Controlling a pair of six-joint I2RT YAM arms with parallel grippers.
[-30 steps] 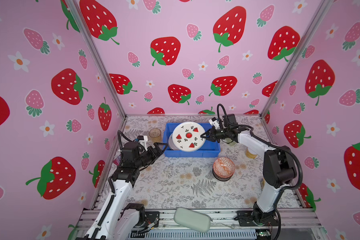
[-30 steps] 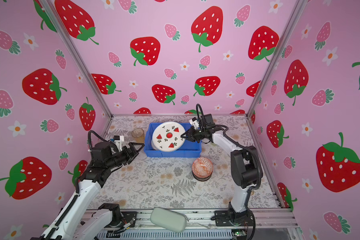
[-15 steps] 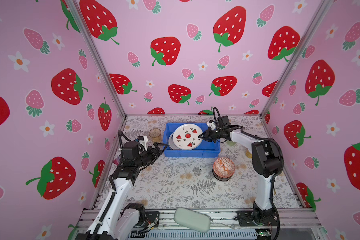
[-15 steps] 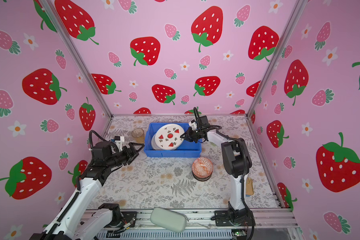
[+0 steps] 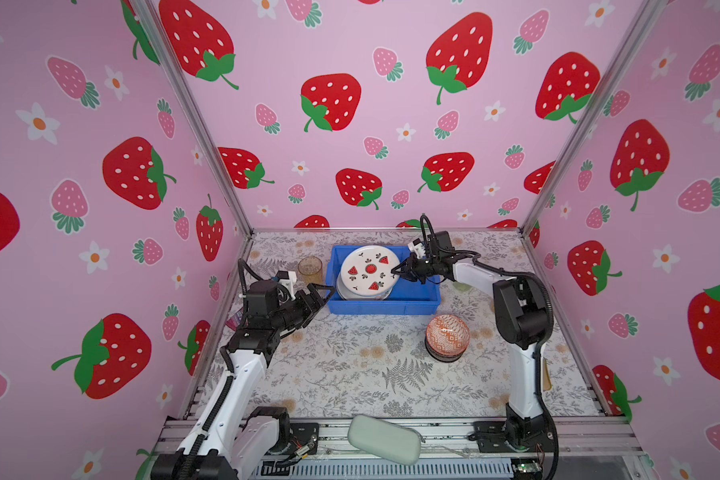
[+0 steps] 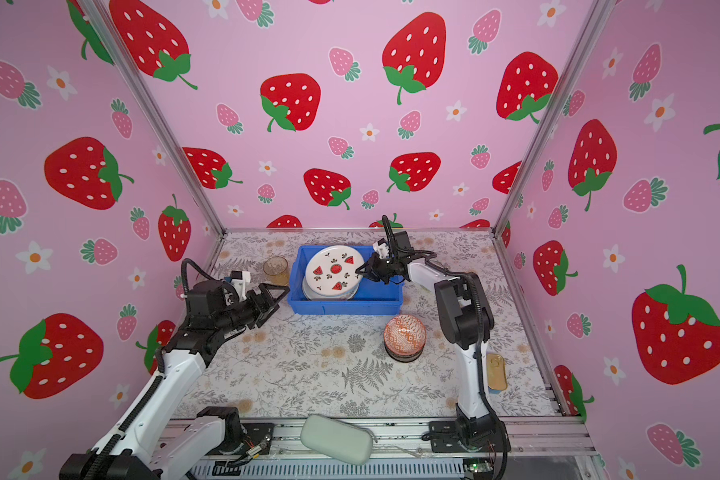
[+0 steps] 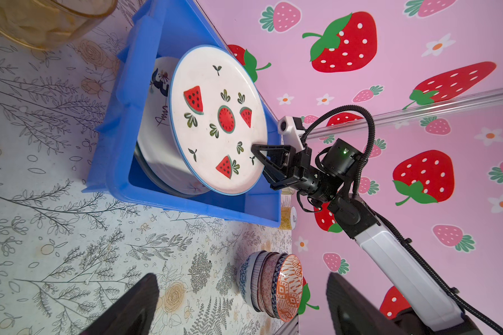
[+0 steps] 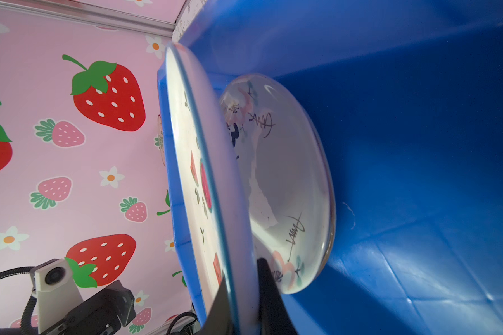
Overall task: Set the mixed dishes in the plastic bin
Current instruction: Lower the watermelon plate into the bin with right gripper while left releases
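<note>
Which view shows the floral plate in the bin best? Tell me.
Right wrist: the floral plate shows most of its face, flowers and script. Left wrist shows a strip behind the watermelon plate; both top views only a crescent under it.

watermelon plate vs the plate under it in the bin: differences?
The watermelon plate is pinched at its rim by the right gripper and tilted; the floral plate sits beneath it, ungripped. The watermelon plate shows red slices and a blue edge; the floral plate pale flowers and script. Both are round and reach into the blue bin.
</note>
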